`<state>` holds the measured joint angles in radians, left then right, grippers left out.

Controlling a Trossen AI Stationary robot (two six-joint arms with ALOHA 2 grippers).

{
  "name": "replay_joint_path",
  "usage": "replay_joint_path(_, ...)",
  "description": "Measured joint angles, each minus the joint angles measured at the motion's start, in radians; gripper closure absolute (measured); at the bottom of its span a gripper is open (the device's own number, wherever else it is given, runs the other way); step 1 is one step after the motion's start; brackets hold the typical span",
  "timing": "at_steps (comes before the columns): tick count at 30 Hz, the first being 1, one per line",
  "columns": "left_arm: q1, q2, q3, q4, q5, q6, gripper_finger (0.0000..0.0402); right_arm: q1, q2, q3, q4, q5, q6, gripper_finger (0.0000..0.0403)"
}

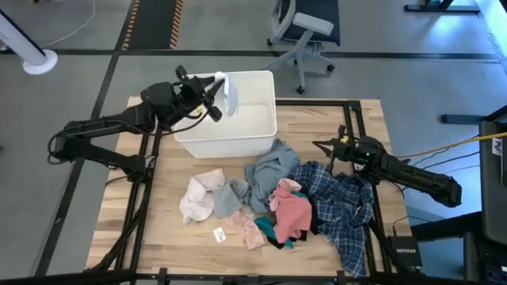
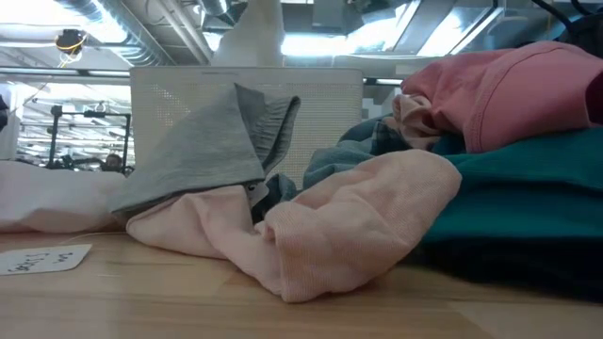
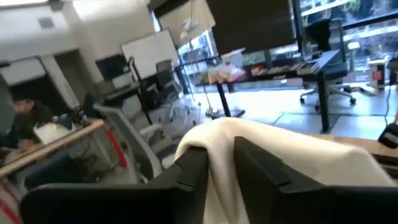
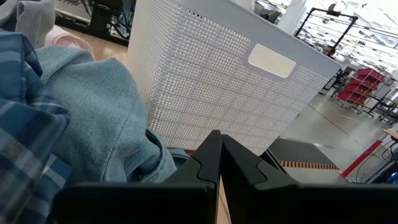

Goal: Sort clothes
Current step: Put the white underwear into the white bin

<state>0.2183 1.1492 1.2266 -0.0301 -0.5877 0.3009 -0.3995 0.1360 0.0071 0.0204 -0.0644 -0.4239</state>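
My left gripper (image 1: 215, 99) is raised over the left part of the white bin (image 1: 238, 136), shut on a white cloth (image 1: 228, 91). The other clothes lie heaped on the table in front of the bin: a blue-white plaid shirt (image 1: 341, 210), a grey-blue top (image 1: 269, 170), a pink piece (image 1: 291, 212), a pale pink piece (image 1: 202, 194) and a teal piece (image 1: 269, 229). My right gripper (image 1: 318, 146) is shut, held well above the table at the back right of the pile, beside the grey-blue top (image 4: 93, 118). My left gripper has the white cloth (image 3: 219, 180) between its two fingers (image 3: 193, 168), which point level toward the table's right side. The cloth bulges over the fingertips and hangs down past them, clear of the table, above the bin's opening. One layer or several, I cannot tell.
The bin's perforated wall (image 4: 205, 81) stands just ahead of my right gripper. A small paper tag (image 1: 219, 234) lies near the table's front left. A grey piece (image 2: 207, 141) drapes over a pale pink one (image 2: 320, 226). An office chair (image 1: 305, 32) stands beyond the table.
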Motion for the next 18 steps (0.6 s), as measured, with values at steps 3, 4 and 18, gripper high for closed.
replay_joint_path(3, 0.006, 0.0, 0.0, -0.068, 0.0, -0.077, 0.0287, 0.0, 0.0, 0.0, 0.0, 0.0, 0.0, 0.0384)
replay_joint_path(4, 0.006, 0.0, 0.0, -0.106, 0.0, -0.105, 0.0275, 0.0, 0.0, 0.0, 0.0, 0.0, 0.0, 0.0384)
replay_joint_path(18, 0.024, 0.0, 0.006, -0.442, 0.092, -0.454, 0.0202, 0.0, 0.0, 0.0, 0.0, 0.0, 0.0, 0.0384)
